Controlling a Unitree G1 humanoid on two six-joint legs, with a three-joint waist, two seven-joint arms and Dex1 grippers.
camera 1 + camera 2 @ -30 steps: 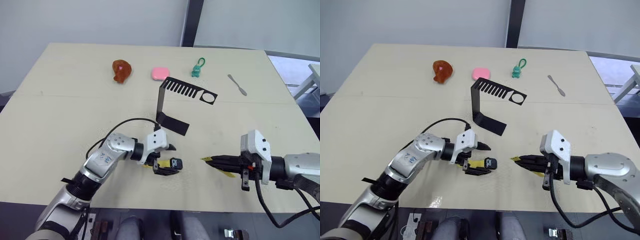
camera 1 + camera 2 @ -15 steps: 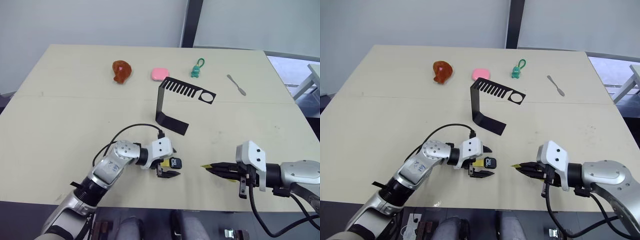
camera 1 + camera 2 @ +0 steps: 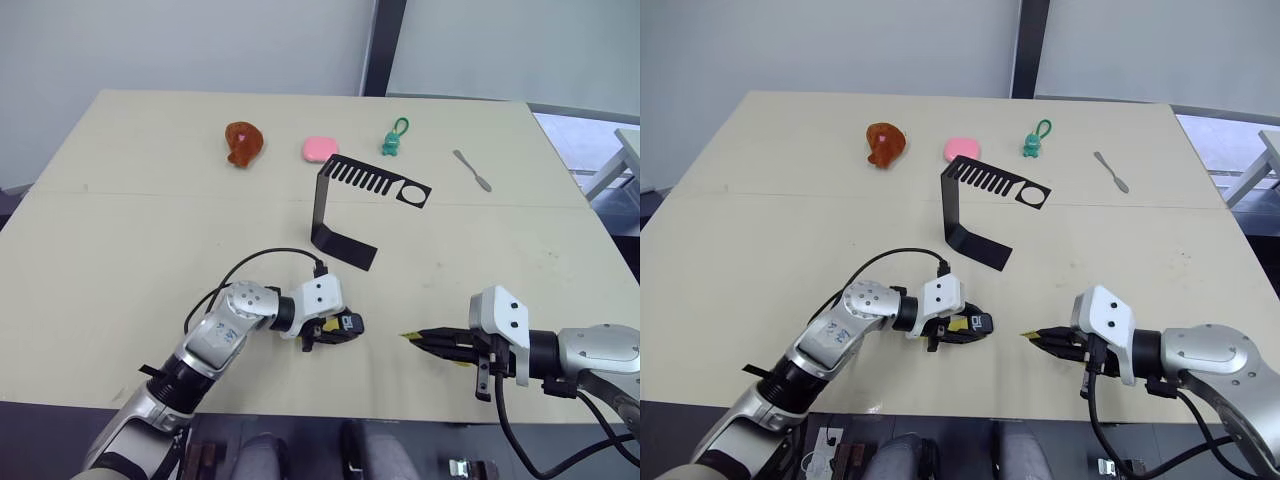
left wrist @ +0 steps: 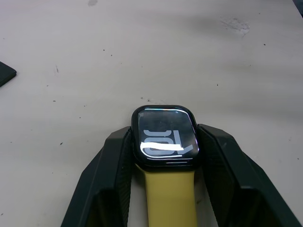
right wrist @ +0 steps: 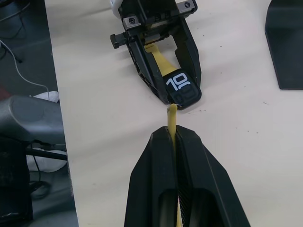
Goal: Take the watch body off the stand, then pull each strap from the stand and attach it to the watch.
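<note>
Left gripper clamps the watch, one strap fitted, flat on the surface to steady it; right gripper pinches the second strap, aimed at the free end.

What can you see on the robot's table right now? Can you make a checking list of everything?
Surface: pale table, few small marks.
Job's things: watch body with one yellow strap attached, gripped by the left end effector; second strap edge-on in the right end effector, tip near the watch; stand upright, bare.
Clutter: brown toy, pink pad, green keyring figure, grey spatula.
End effectors: both shut on their parts.
Cables: black cable looping over the left arm.
Surroundings: grey wall, dark post.
</note>
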